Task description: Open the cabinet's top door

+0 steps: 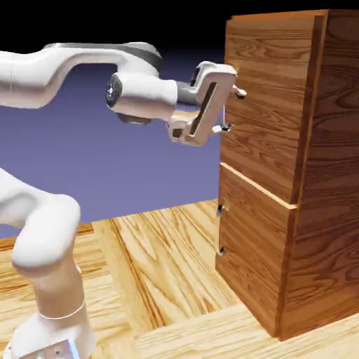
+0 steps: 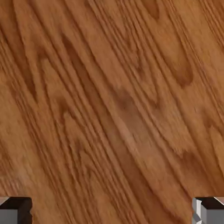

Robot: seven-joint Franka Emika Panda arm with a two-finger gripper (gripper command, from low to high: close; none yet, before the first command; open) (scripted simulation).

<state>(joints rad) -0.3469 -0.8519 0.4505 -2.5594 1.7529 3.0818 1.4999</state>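
The cabinet [image 1: 329, 175] of reddish-brown wood stands at the exterior view's right. Its top door [image 1: 270, 105] is flush with the cabinet's front. My gripper [image 1: 233, 109] is held level against the door's left edge. Its fingers [image 1: 240, 91] are spread wide, one above the other, with nothing gripped. A thin silver bar, the handle [image 1: 224, 116], shows just beside the lower finger. In the hand view the door's wood grain [image 2: 112, 105] fills the picture. The two grey fingertips [image 2: 15, 211] sit far apart in the bottom corners, and no handle shows between them.
Below the top door is the shorter lower door [image 1: 252, 245] with two small metal mounts [image 1: 221, 209] on its left edge. The cabinet stands on a wooden table [image 1: 161, 266]. The arm's base rises at the lower left.
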